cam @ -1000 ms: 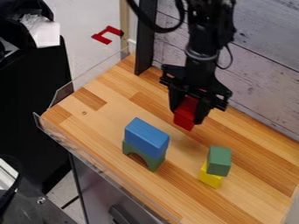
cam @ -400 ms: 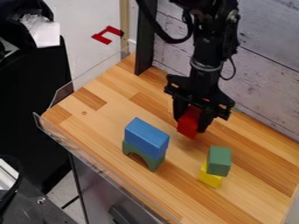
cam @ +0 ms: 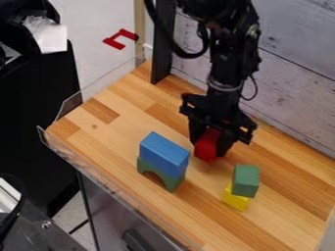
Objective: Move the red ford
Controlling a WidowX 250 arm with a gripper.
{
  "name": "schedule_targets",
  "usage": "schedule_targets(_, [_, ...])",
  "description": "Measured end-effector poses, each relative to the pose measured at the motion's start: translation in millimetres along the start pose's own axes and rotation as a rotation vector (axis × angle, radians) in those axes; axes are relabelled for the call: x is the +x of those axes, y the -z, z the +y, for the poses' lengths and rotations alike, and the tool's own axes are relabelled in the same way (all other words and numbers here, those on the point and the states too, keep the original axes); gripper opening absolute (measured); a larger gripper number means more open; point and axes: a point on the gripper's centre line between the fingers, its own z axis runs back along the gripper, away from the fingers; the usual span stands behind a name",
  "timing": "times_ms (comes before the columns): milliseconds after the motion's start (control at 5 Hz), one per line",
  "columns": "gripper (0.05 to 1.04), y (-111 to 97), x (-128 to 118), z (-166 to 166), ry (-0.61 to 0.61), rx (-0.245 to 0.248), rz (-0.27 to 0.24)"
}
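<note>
gripping the red block [cam: 206, 145], the claw [cam: 209, 151] hangs over the wooden work surface [cam: 105, 132], its two black fingers pointing down. the fingers stand apart by just the thickness of the block, one on either side of it, so the claw is part-way spread and closed onto its load. the block sits upright between them with a slight tilt, its upper part tucked up under the claw's body and its lower end showing between the fingertips. whether that lower end touches the wood, i cannot tell.

in the camera view the red block is near the middle, between two small stacks and farther back than both. to one side, toward the view's left, a blue block [cam: 165, 151] lies on top of a green arch [cam: 173, 184]; its upper corner is near the claw, with the claw behind it. to the other side, nearer the view's right, a green block [cam: 246, 180] rests on a yellow block [cam: 234, 200], well apart from the blue one. behind the arm is a wall of pale planks [cam: 294, 88], with a black post [cam: 163, 54] standing at the back edge.
</note>
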Motion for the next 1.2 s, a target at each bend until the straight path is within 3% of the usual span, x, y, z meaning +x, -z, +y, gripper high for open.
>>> schedule_targets(400, [0.62, 13, -6, 2, -0.005, 0.0, 0.04])
schedule_targets(600, [0.914, 12, -6, 3, -0.006, 0.0, 0.051])
schedule_targets(800, [1.005, 12, -5, 4, -0.025, 0.007, 0.048])
schedule_targets(1000, [1.001, -2, -4, 6, -0.041, 0.023, 0.022])
schedule_targets(1200, [1.001, -25, -1, 8, -0.045, 0.033, -0.047])
